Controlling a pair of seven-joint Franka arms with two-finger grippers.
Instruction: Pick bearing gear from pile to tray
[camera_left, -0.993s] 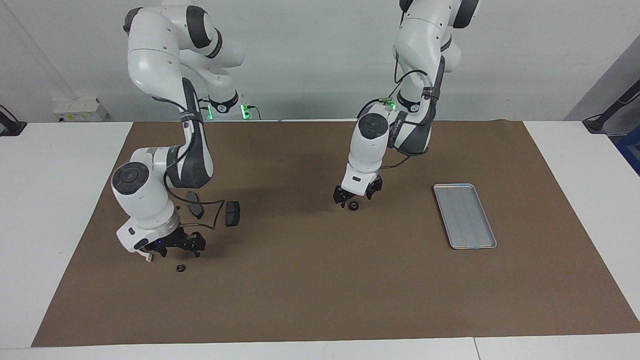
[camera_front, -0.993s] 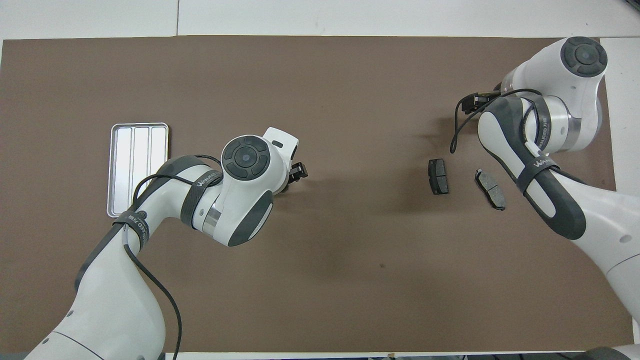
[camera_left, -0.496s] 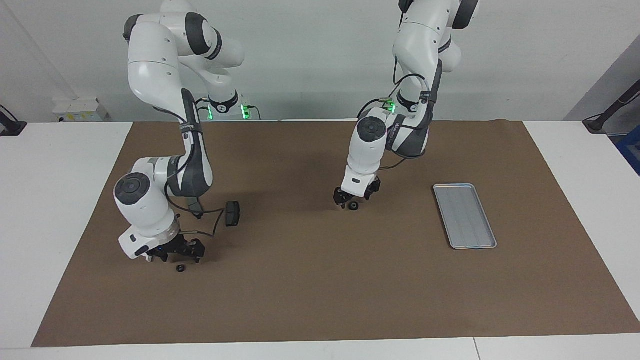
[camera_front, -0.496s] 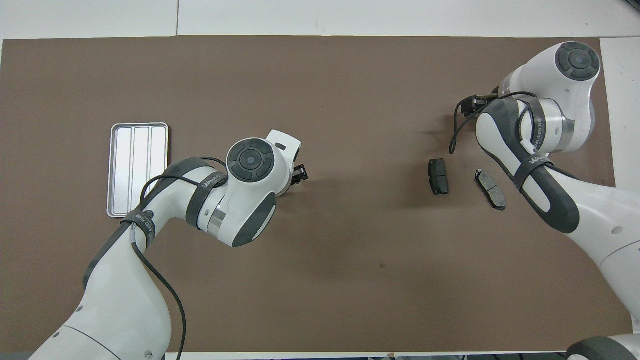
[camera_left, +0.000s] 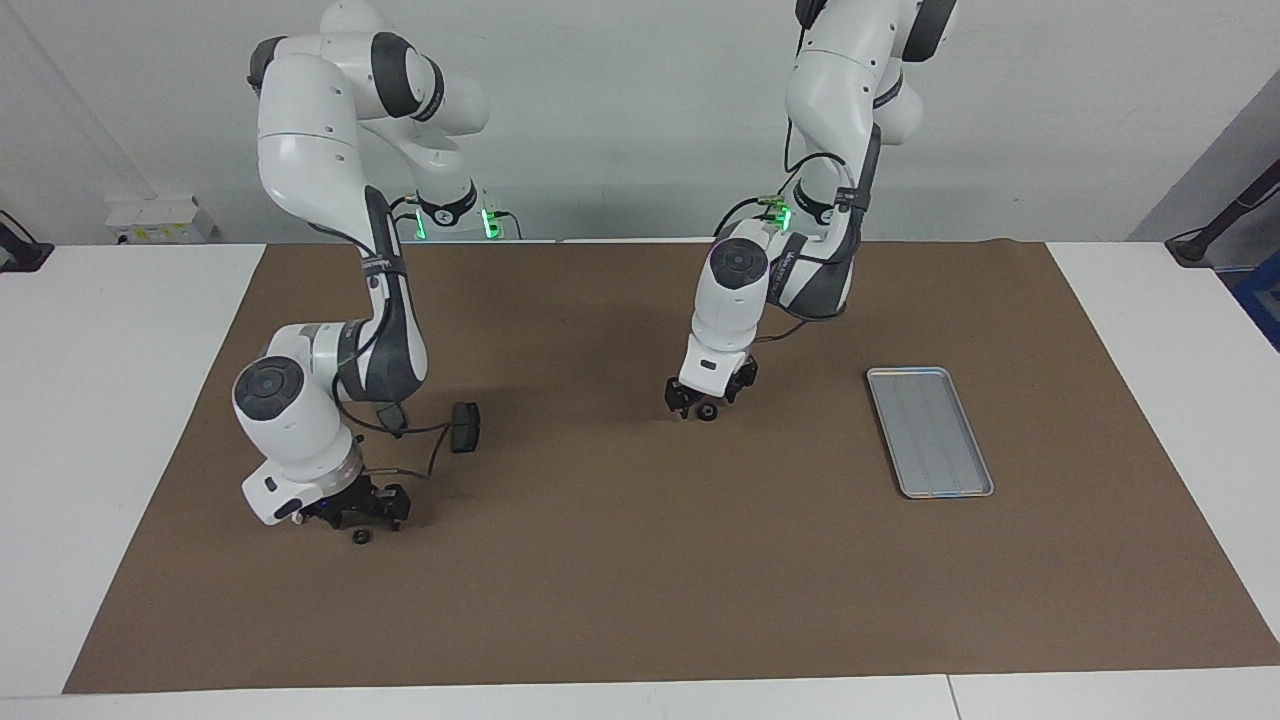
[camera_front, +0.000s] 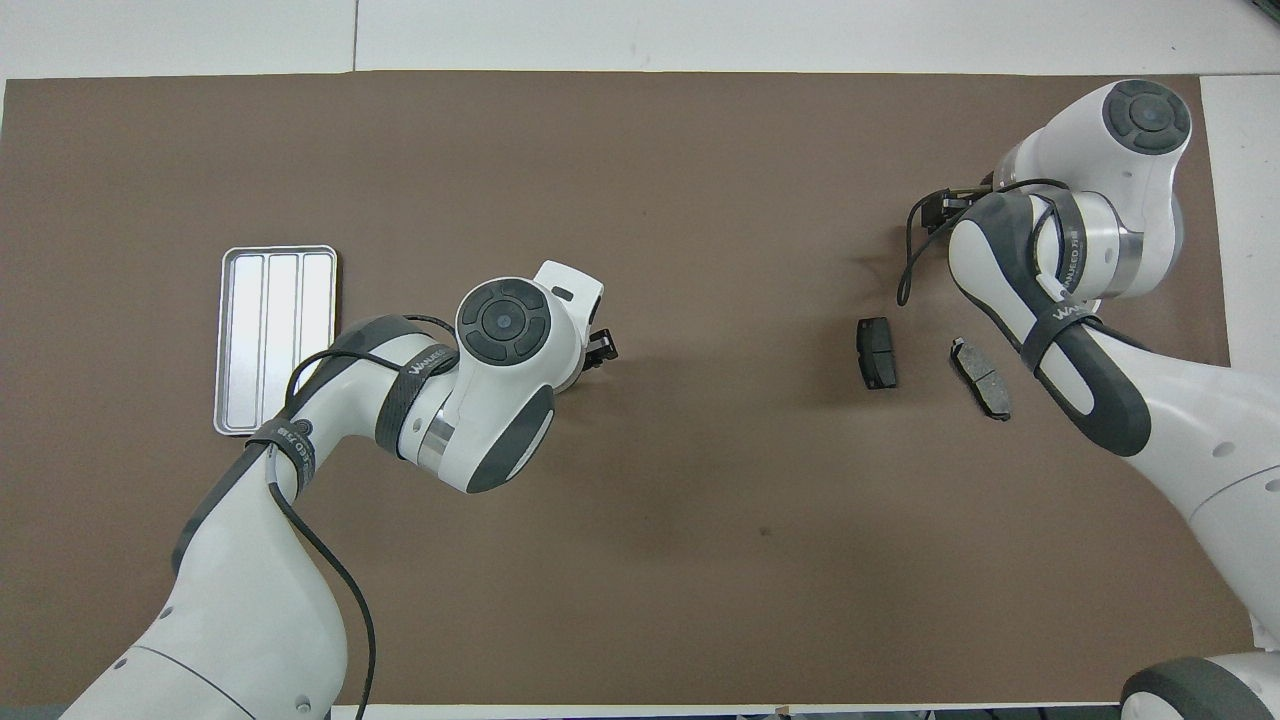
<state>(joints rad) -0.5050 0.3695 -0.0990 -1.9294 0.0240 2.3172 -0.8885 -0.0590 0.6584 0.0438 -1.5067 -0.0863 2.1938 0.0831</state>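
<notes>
A brown mat (camera_left: 640, 560) covers most of a white table (camera_left: 90, 420), with a pale wall at the robots' end, and I work here with both my arms. My left gripper (camera_left: 708, 402) hangs low over the middle of the mat, right above a small black gear (camera_left: 707, 413) that lies on the mat between its fingers; the fingers stand apart on either side of it, though I cannot tell whether they touch it. In the overhead view my own wrist hides that gear, and only one dark finger (camera_front: 600, 347) pokes out from under it. My right gripper (camera_left: 352, 508) is down near the mat at the right arm's end of the table, just above a second small black gear (camera_left: 360, 537) that lies free on the mat, a little farther from the robots than the fingertips; whether those jaws are spread or closed I cannot tell. Two dark brake-pad plates (camera_front: 877, 352) (camera_front: 981, 378) lie side by side on the mat near my right arm's forearm. The silver tray (camera_left: 930, 432) sits toward the left arm's end of the table, well apart from both gears.
</notes>
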